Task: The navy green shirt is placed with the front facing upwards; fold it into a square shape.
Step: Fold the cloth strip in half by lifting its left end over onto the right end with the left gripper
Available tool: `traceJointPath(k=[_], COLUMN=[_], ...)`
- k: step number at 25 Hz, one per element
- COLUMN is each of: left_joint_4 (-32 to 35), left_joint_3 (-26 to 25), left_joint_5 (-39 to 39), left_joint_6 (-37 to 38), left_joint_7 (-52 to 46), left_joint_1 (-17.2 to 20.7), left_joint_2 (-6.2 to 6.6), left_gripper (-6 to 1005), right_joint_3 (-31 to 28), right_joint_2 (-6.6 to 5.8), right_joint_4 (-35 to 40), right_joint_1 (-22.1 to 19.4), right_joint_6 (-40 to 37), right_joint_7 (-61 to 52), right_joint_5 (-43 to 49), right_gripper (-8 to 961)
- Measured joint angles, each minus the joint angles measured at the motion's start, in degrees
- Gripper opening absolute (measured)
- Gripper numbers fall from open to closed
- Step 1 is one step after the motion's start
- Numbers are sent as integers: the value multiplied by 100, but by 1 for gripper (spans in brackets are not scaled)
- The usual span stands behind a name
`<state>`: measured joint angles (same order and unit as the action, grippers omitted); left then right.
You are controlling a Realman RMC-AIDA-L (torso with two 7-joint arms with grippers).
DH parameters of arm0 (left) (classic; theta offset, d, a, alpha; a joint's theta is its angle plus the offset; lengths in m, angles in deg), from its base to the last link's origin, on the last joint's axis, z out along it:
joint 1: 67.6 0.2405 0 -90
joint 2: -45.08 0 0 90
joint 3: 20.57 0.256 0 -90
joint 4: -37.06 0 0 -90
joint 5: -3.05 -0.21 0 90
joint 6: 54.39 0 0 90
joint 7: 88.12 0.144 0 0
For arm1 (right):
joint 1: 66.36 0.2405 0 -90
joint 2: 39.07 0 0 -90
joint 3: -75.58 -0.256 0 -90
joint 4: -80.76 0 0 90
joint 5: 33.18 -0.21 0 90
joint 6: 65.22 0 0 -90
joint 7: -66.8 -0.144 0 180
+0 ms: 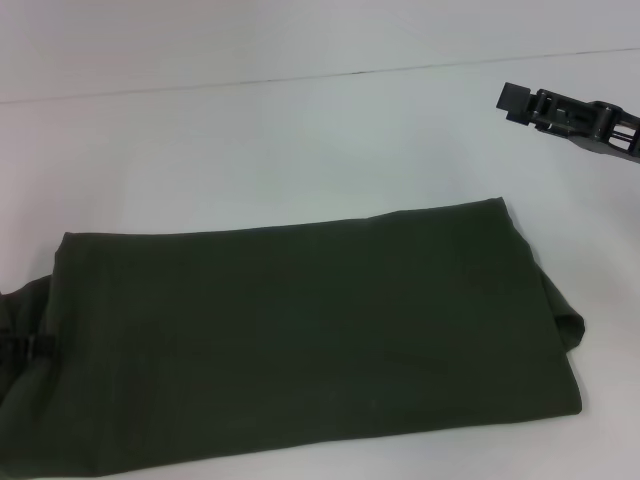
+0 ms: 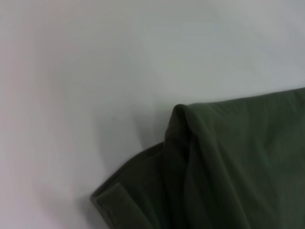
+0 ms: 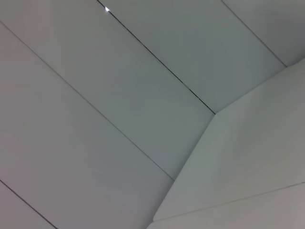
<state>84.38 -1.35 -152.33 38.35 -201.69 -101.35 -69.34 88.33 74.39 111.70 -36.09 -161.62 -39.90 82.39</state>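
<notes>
At the near left corner of the tabletop point(image 1: 250, 130), the left gripper point(image 1: 30, 347) is mostly hidden by cloth, with its jaws closed on the left end of the navy green shirt point(image 1: 310, 340). The right gripper point(image 1: 515, 102) hangs up in the air over the far right side of the tabletop, away from the shirt, and I cannot tell if its jaws are wide or narrow. The shirt lies folded into a long band across the near part of the white tabletop, showing only plain dark green.
</notes>
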Motion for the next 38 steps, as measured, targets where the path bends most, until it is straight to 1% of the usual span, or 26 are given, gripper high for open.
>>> traceJointPath(k=[13,28,32,36,38], left_joint_4=[-3,40,185,204,200], left_joint_3=[29,124,135,139,161], left_joint_5=[-5,-22,-21,-29,-52], left_joint_6=[-12,-173,-122,-85,-91], left_joint_7=[15,28,6,-11,-19], left_joint_1=[12,36,44,32,24], left_joint_2=[-35,-55,-118,-119,-119], left_gripper=[886,821,804,787,714], right_joint_3=[0,0,0,0,0], right_joint_2=[0,0,0,0,0], right_joint_4=[0,0,0,0,0], right_joint_1=[-4,-4,-7,-13,-17], right_joint_6=[26,3,2,-3,-6], right_joint_7=[0,0,0,0,0], right_joint_5=[0,-19,-90,-121,-137], right_gripper=[884,884,884,884,884])
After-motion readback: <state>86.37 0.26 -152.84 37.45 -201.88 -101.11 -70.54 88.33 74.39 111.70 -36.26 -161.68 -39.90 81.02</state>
